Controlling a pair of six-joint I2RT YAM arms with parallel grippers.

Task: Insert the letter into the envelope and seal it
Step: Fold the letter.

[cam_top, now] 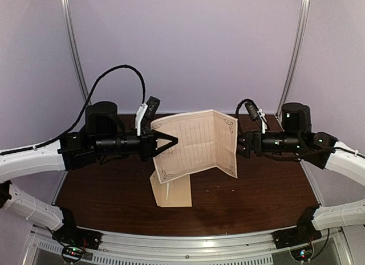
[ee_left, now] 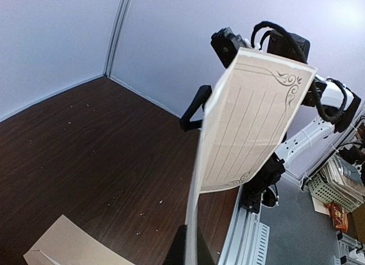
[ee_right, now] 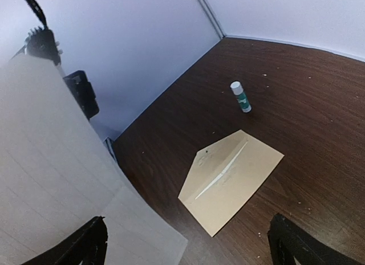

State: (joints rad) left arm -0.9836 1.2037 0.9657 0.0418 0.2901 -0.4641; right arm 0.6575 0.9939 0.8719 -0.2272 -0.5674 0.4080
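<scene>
A thin cream paper letter (cam_top: 197,142) with a dark ornamental border hangs in mid-air, creased into a shallow V. The closed left gripper (cam_top: 171,141) pinches its left edge, while the right gripper (cam_top: 239,145) sits at its right edge with fingers spread wide, not clamping. The flat tan kraft envelope (cam_top: 177,194) lies beneath with its flap open, so inserting and sealing both seem left to do. The dark brown wood-grain table (cam_top: 256,191), flecked with pale crumbs and backed by plain lilac walls (cam_top: 182,48), also holds a small white-and-green glue stick (ee_right: 240,97).
</scene>
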